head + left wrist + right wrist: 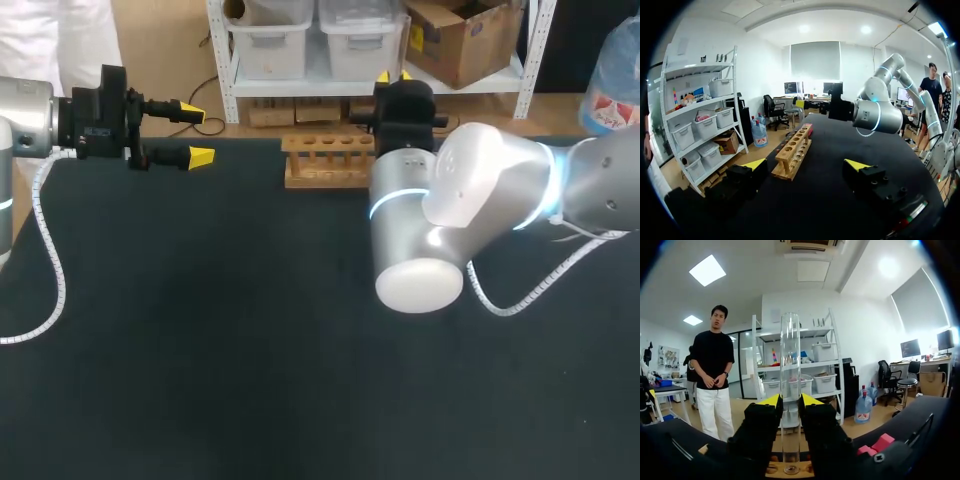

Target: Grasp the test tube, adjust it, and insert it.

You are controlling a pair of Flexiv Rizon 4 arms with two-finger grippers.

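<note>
- Head view: the right arm (450,210) covers the 3 o'clock end of the rack (325,160).
- The right gripper (393,76), at 12 o'clock from that arm's big joint, shows its black body and yellow tips.
- Right wrist view: the jaws hide the lower sides of the test tube (790,390) and most of the rack.
- The left arm (30,115) is cut off at the head view's 9 o'clock edge.

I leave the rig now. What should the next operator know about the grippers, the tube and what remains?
Left gripper: open, empty, the wooden rack ahead of it.
Right gripper: shut on the test tube, upright above the rack.
Done: grasp; the tube looks already adjusted.
Left: lower it into a hole, then release.
</note>
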